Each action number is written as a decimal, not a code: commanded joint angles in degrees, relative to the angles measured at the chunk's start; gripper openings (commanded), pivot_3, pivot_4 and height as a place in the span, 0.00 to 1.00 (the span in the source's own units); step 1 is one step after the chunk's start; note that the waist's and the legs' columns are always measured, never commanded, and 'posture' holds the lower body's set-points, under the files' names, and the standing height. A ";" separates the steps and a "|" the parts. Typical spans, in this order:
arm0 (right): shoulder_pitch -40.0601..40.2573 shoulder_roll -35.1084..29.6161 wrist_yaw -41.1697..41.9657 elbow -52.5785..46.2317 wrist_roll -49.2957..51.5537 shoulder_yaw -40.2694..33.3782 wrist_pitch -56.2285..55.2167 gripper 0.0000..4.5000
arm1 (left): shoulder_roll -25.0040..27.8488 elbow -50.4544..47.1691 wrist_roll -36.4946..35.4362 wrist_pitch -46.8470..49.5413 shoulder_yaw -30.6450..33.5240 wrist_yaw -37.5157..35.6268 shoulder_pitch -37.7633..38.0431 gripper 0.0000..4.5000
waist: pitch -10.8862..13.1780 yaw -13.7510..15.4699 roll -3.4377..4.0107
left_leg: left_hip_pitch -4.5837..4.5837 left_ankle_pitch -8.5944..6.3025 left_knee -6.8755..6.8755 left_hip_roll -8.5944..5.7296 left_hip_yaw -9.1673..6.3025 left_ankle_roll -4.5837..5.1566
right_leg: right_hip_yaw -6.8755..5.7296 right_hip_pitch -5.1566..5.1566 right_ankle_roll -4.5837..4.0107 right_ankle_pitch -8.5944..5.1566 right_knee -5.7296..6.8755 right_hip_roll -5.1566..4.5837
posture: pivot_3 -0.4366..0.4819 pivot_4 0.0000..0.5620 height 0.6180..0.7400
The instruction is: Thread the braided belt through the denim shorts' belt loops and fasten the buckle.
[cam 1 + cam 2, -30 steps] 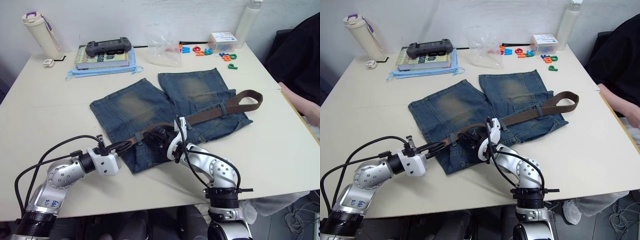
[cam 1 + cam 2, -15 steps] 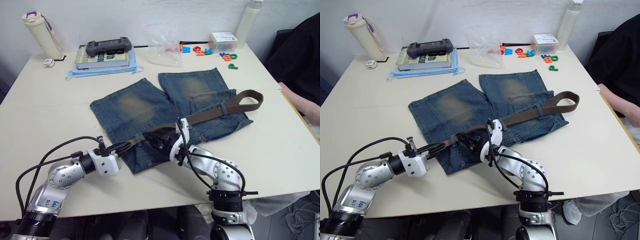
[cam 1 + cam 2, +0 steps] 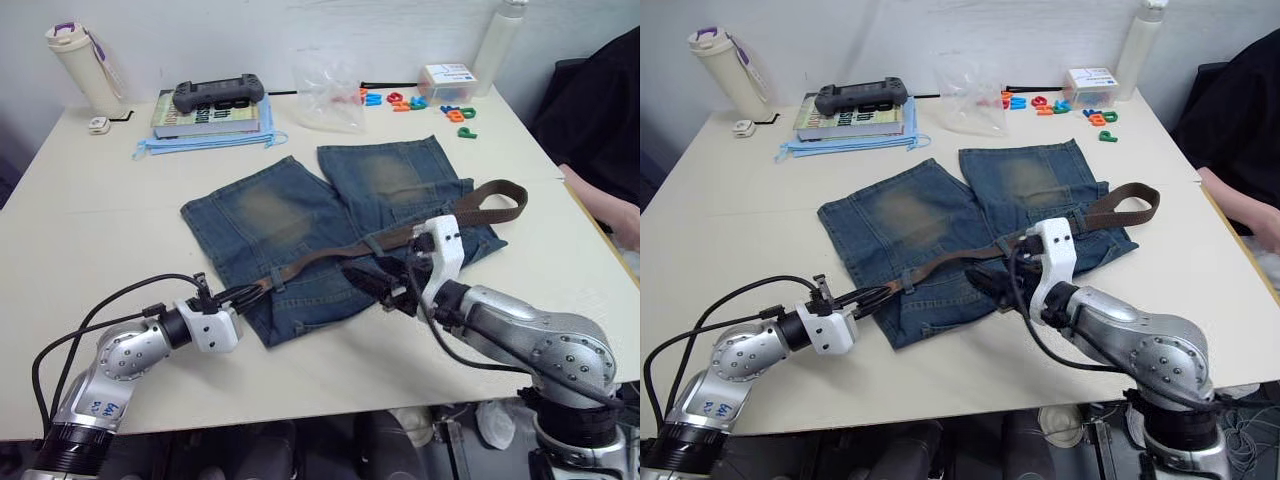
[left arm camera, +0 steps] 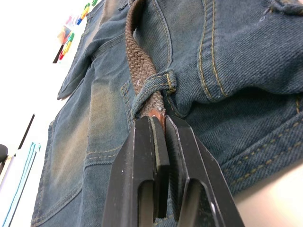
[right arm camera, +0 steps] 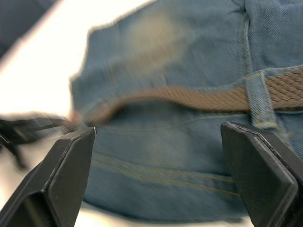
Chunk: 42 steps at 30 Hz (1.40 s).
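**A:** Where's the braided belt [image 3: 330,258] at? Looks floppy.

**B:** It lies along the waistband of the denim shorts [image 3: 300,225] mid-tabletop, far end looped off the right side. The left tool [image 4: 158,142] is clenched on the tan tip just past a belt loop [image 4: 154,87]. The right tool [image 3: 385,285] hangs wide open over the shorts.

**A:** Grip advice?

**B:** It's soft, light and will probably bunch if pushed. I'd pinch near the tip and pull flat.
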 commanded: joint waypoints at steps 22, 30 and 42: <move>6.10 4.60 9.16 6.00 -28.60 6.42 -4.76 0.01 | -0.08 -0.67 -1.09 -0.81 -0.36 1.11 -0.76 0.00 | -0.03 1.49 -0.09 | 0.00 0.13 -0.03 -0.02 0.00 -0.23 | -0.02 0.10 0.09 0.05 -0.27 0.01 | 0.48 0.27 0.34; 7.45 7.93 10.14 8.82 -31.24 6.37 -1.47 0.01 | 1.36 -0.18 -0.81 -2.33 1.69 1.97 0.53 0.00 | -0.15 1.42 -0.28 | 0.44 0.05 -0.03 -0.01 -0.12 -0.10 | -0.12 0.66 0.09 0.05 -0.42 0.04 | 0.48 0.27 0.34; 7.12 10.02 11.96 9.12 -33.94 5.15 0.10 0.01 | 13.53 22.35 -0.25 -14.98 13.99 7.59 3.46 0.00 | -0.25 1.34 -0.43 | 0.84 -0.18 -0.14 0.07 -0.16 0.13 | -0.15 0.99 0.07 0.04 -0.54 0.14 | 0.48 0.27 0.34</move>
